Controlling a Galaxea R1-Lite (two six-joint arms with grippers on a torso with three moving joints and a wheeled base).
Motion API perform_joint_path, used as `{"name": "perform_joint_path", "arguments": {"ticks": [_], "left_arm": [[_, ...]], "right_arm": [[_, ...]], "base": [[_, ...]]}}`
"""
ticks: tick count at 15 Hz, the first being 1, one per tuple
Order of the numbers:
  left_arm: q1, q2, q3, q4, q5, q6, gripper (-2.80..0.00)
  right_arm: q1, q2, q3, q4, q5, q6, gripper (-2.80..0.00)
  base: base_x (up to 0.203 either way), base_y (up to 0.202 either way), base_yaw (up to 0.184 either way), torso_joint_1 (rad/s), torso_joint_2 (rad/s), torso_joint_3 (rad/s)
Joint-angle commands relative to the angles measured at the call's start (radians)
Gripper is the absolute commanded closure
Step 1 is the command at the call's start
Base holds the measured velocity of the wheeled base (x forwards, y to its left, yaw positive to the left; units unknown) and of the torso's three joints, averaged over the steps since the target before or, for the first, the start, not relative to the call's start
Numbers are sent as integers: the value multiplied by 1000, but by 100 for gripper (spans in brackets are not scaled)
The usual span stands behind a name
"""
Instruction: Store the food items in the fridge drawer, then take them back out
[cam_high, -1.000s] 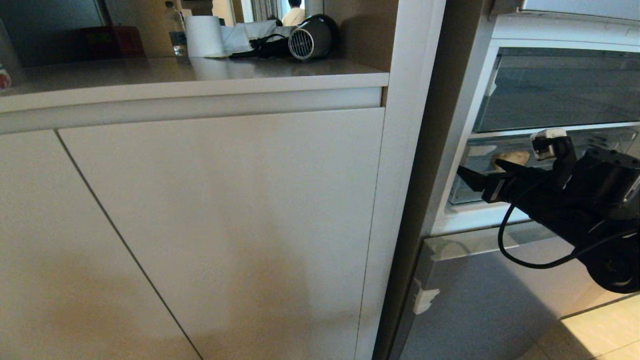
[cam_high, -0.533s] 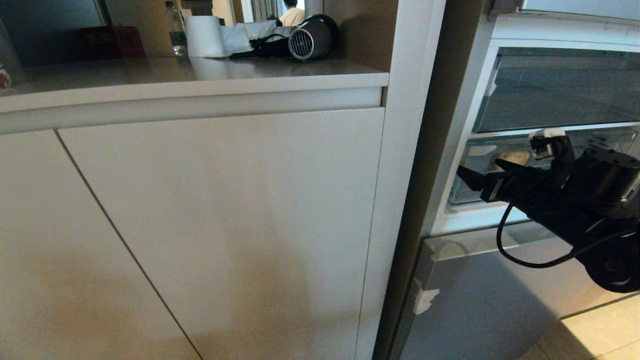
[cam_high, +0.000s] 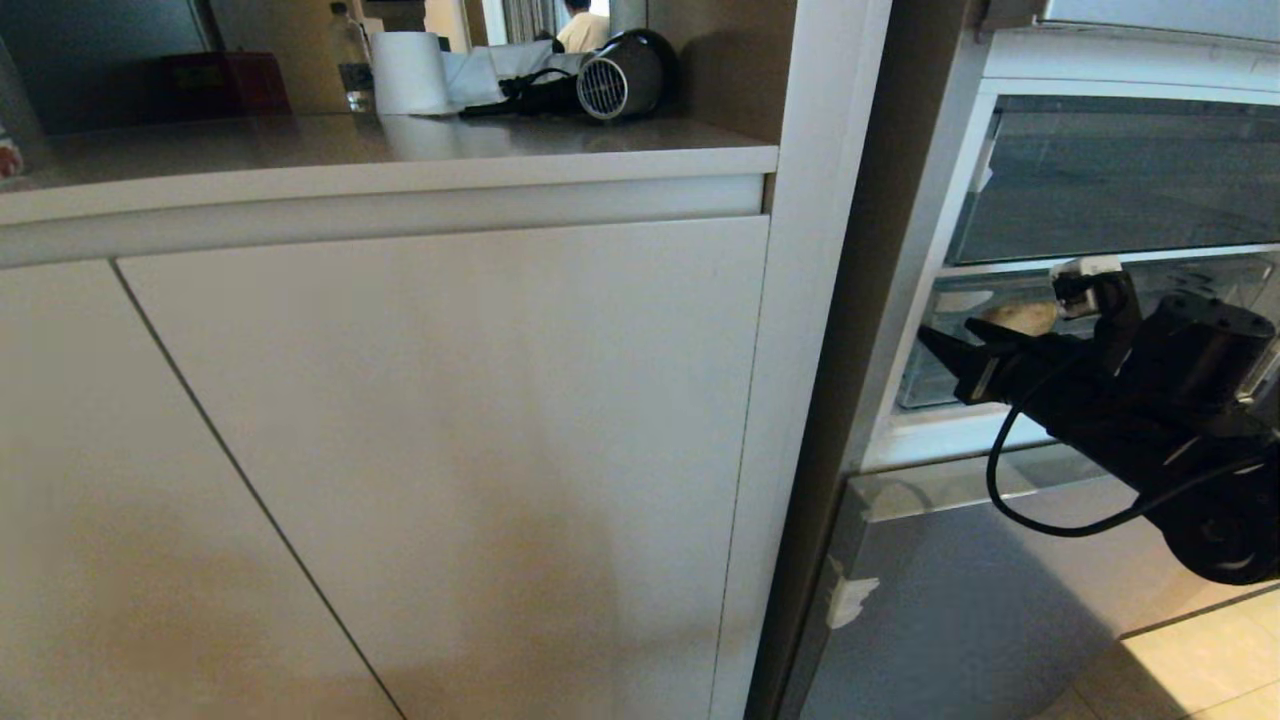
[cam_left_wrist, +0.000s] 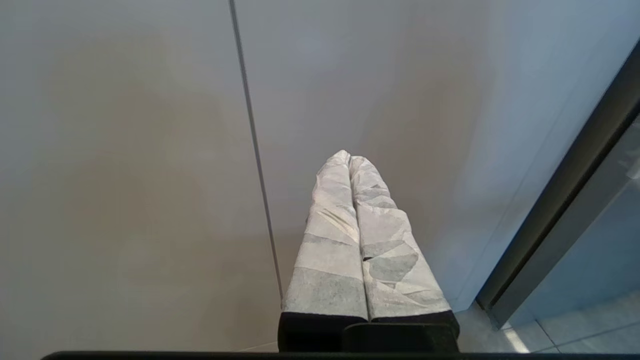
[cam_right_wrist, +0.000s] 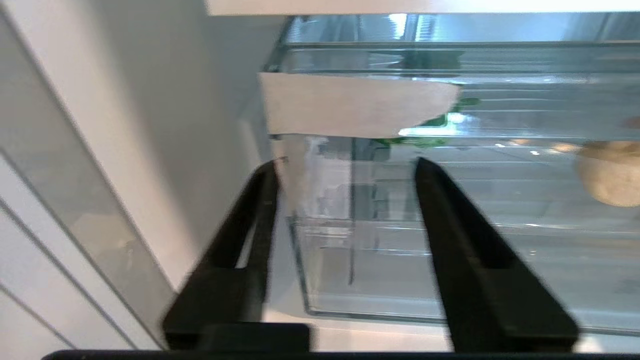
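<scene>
The fridge drawer (cam_high: 935, 390) is a clear bin low in the open fridge, and its front corner (cam_right_wrist: 380, 280) fills the right wrist view. The tan potato (cam_high: 1018, 316) lies inside it, off to one side of the fingers (cam_right_wrist: 612, 172). A patch of the green pepper (cam_right_wrist: 435, 122) shows further back, partly behind a white label (cam_right_wrist: 357, 105). My right gripper (cam_high: 955, 345) is level in front of the drawer's left front corner. It is open (cam_right_wrist: 345, 162), with nothing clamped between its fingers. My left gripper (cam_left_wrist: 350, 160) is shut and empty, facing a cabinet door.
A white cabinet (cam_high: 440, 400) with a countertop stands left of the fridge. On it are a grey hair dryer (cam_high: 615, 80) and a white paper roll (cam_high: 408, 72). A flat clear drawer (cam_high: 1120, 180) sits above the task drawer, and a silver-grey door (cam_high: 960, 590) below it.
My right arm has crept slightly up and towards the drawer, so more of the potato shows above it. The left arm has not moved.
</scene>
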Motion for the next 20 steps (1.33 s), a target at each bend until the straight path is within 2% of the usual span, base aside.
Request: {"name": "perform_joint_path", "arguments": {"ticks": [1, 4, 10, 20], "left_arm": [[0, 0, 11, 0, 0, 0, 0], [0, 0, 11, 0, 0, 0, 0], [0, 0, 11, 0, 0, 0, 0], [0, 0, 11, 0, 0, 0, 0]], "right_arm": [[10, 1, 5, -6, -1, -2, 0], [47, 1, 8, -6, -46, -26, 0], [68, -6, 28, -10, -65, -27, 0], [77, -225, 200, -7, -63, -28, 0]], "base": [[0, 0, 0, 0, 0, 0], [0, 0, 0, 0, 0, 0], [0, 0, 0, 0, 0, 0], [0, 0, 0, 0, 0, 0]]}}
